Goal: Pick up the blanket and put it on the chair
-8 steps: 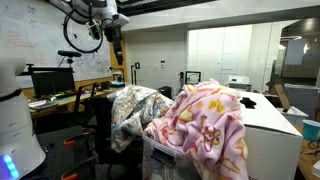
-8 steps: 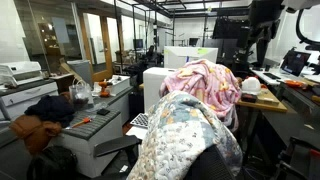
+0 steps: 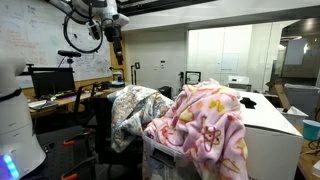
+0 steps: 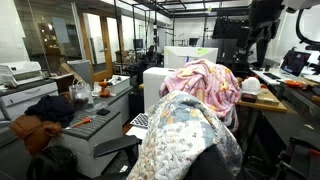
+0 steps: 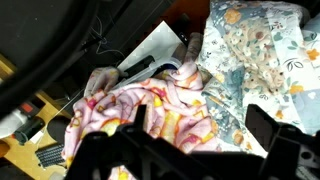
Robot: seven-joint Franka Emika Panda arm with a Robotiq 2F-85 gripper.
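- My gripper (image 3: 117, 42) hung high at the end of the arm, well apart from everything below it; in the wrist view its dark fingers (image 5: 262, 124) were spread as wide as they go, with nothing held between them.
- The blanket (image 3: 205, 120) lay heaped on top of the clear plastic bin (image 3: 272, 128) and spilled down its front; in both exterior views it made a pink mound; it was not on the chair.
- The chair (image 3: 102, 126) stood just beside the bin; a grey-and-white patterned cloth (image 3: 135, 105) was draped over its backrest and hid most of it.
- From the wrist camera I looked down on both fabrics; the blanket filled the lower middle of the view, and the patterned cloth lay to its right, touching it along one edge.
- Desks with monitors (image 3: 52, 82) stood behind the chair.
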